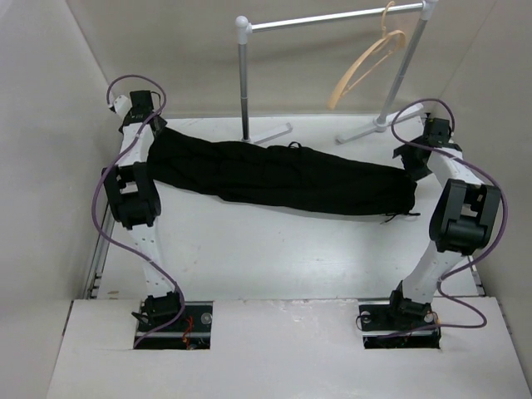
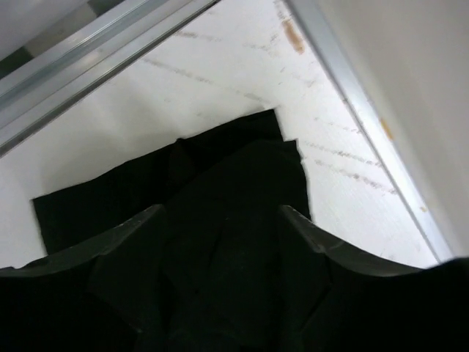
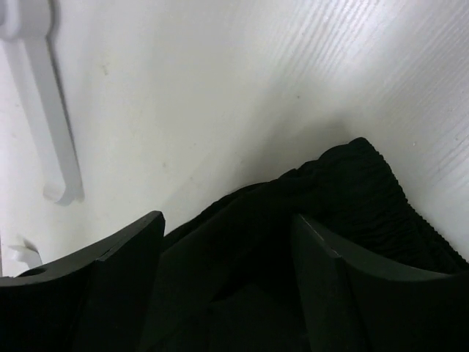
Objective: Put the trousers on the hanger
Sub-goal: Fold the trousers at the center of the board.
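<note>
Top external view: black trousers (image 1: 283, 176) lie stretched in a long folded band across the white tabletop (image 1: 274, 249), running from the left arm to the right arm, just in front of the feet of a white-and-silver garment rail (image 1: 332, 17). A light wooden hanger (image 1: 366, 62) hangs tilted from the right end of the rail, well apart from the cloth and bare of any garment.

Left wrist view: the left hand (image 2: 220, 216) sits over the squared leg hems, its two dark fingers (image 2: 124, 242) spread apart with the fabric lying flat between them and not pinched.

Right wrist view: the right hand (image 3: 227, 220) stands over the ribbed waistband end, its fingers (image 3: 124, 249) likewise parted wide, with the black cloth loose in the gap. One white foot of the rail (image 3: 44, 110) lies on the tabletop beyond.
</note>
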You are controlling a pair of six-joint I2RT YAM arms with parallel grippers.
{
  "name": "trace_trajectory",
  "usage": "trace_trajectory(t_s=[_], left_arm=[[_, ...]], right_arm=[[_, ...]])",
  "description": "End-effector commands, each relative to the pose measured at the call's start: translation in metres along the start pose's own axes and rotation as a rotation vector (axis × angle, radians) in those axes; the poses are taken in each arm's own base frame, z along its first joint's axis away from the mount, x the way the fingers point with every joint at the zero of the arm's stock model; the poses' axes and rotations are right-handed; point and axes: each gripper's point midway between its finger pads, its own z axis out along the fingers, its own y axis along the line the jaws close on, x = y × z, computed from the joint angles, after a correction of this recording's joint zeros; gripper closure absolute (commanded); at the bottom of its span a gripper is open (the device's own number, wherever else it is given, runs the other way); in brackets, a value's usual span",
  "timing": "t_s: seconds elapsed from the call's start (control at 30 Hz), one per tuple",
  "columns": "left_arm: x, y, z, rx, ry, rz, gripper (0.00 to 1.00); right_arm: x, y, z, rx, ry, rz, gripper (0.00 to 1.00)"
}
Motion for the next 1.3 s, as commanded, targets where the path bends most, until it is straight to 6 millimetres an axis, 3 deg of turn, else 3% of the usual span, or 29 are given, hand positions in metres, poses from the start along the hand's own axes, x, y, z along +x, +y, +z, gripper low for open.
trace_trajectory(t_s=[0.0,0.07,0.1,0.2,0.27,0.37,0.47,0.57,0.7,0.83,0.9,1.0,1.13,1.27], left_arm=[[-0.059,0.007,-0.056,0.052,-0.139,-0.081,0.38],[-0.054,0.028,-0.066,0.044,-0.14,-0.132,0.38],[-0.046,0.037,-0.068,0.047,-0.132,-0.163,0.4],[-0.012,0.042,-0.061,0.101,-0.033,-0.199,0.55],[0.009,0.04,-0.051,0.129,0.042,-0.205,0.57],[0.025,0.027,-0.034,0.187,0.104,-0.208,0.5],[0.03,0.015,-0.018,0.221,0.125,-0.214,0.46],[0.037,0.009,-0.002,0.225,0.151,-0.221,0.46],[0.05,0.011,0.016,0.191,0.179,-0.263,0.51],[0.048,0.008,0.025,0.189,0.172,-0.283,0.69],[0.042,0.005,0.022,0.189,0.16,-0.298,0.8],[0.022,-0.002,0.006,0.21,0.116,-0.307,0.82],[-0.006,-0.005,-0.023,0.216,0.063,-0.295,0.83],[-0.021,0.006,-0.05,0.17,0.033,-0.22,0.89]], right_arm=[[-0.026,0.034,-0.049,-0.121,-0.147,-0.055,0.25],[-0.019,0.034,-0.068,-0.141,-0.183,-0.102,0.28],[-0.012,0.032,-0.075,-0.148,-0.193,-0.121,0.36],[0.017,0.021,-0.087,-0.175,-0.186,-0.156,0.81],[0.041,0.016,-0.091,-0.202,-0.149,-0.187,0.88],[0.079,0.012,-0.099,-0.262,-0.074,-0.261,0.83],[0.112,0.007,-0.11,-0.309,-0.014,-0.327,0.68],[0.139,0.001,-0.117,-0.343,0.043,-0.381,0.59],[0.162,-0.011,-0.12,-0.347,0.088,-0.404,0.58],[0.174,-0.014,-0.121,-0.347,0.108,-0.415,0.58],[0.177,-0.014,-0.121,-0.348,0.114,-0.419,0.58],[0.179,-0.016,-0.116,-0.332,0.117,-0.422,0.55],[0.183,-0.018,-0.106,-0.317,0.132,-0.434,0.4],[0.185,-0.013,-0.105,-0.333,0.14,-0.449,0.33]])
